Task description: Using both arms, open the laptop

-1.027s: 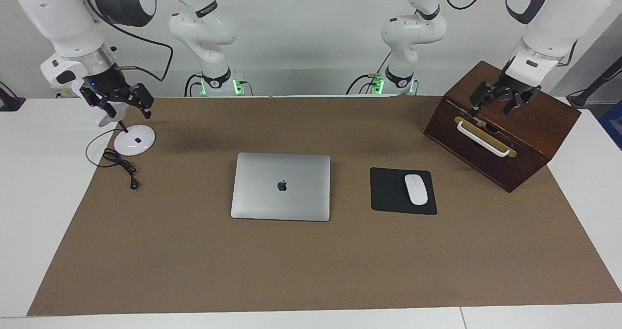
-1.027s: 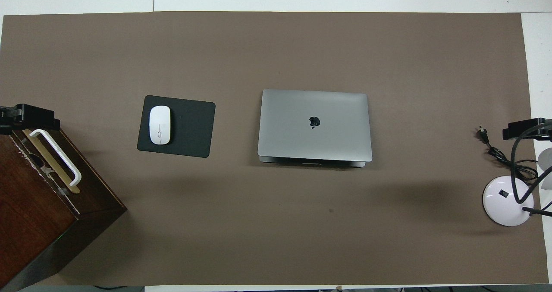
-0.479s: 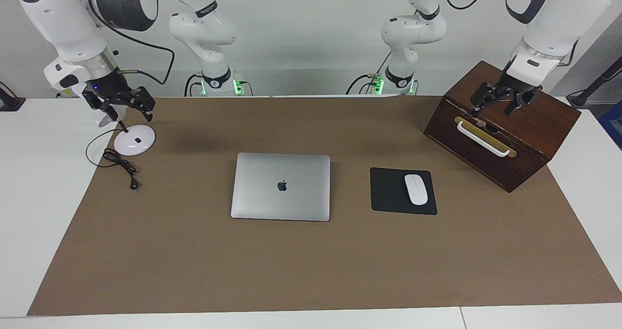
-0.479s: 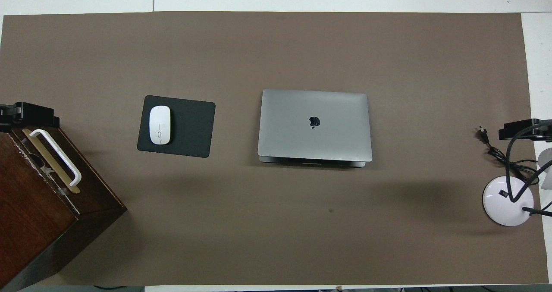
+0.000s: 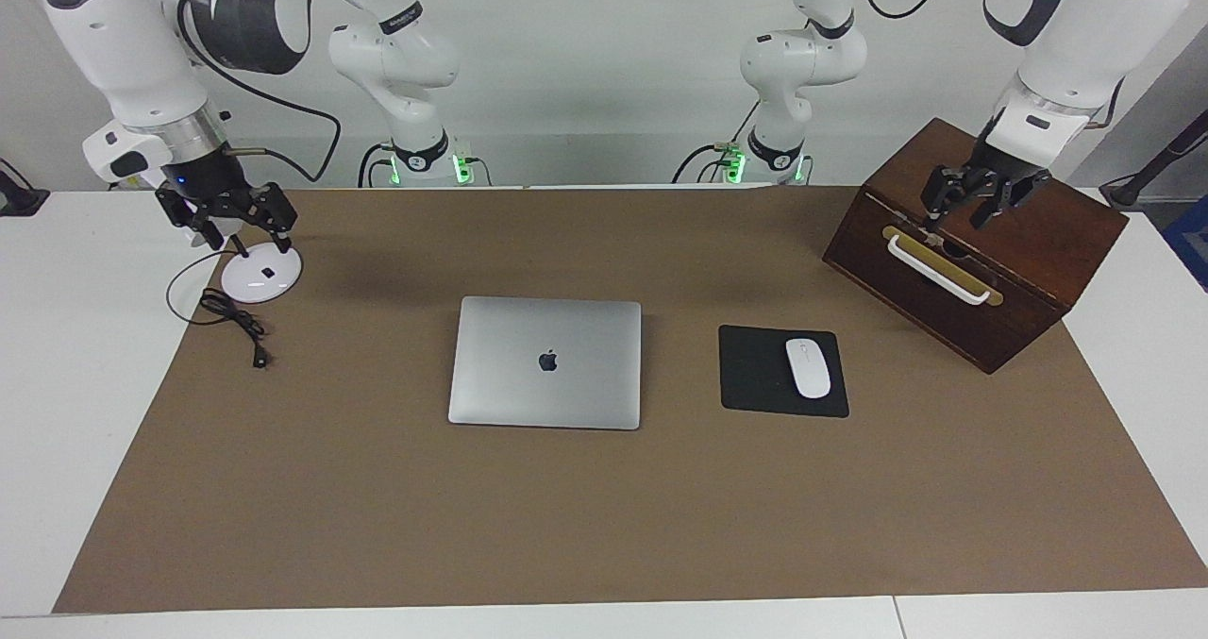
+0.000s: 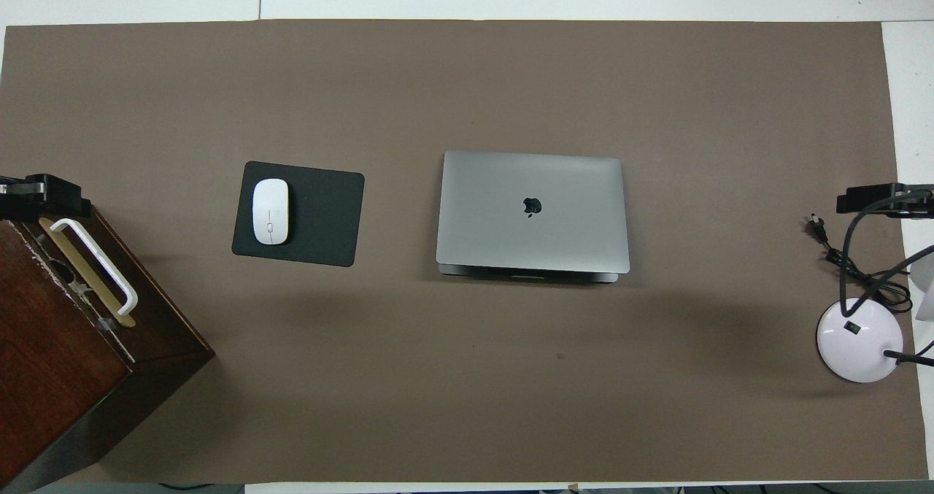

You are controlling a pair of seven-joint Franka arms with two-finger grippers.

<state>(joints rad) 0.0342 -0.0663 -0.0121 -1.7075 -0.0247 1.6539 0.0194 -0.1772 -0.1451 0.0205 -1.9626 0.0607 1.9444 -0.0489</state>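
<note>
The closed laptop lies mid-bench on the brown mat, the mouse on its black pad beside it.

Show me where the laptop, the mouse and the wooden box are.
laptop (image 5: 545, 362): facing view, middle of the closed lid.
mouse (image 5: 808, 367): facing view, middle of its white top.
wooden box (image 5: 1038, 228): facing view, bare part of its top.

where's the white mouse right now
The white mouse lies on the black mouse pad, beside the closed laptop, toward the left arm's end of the table, near the wooden box.
</note>
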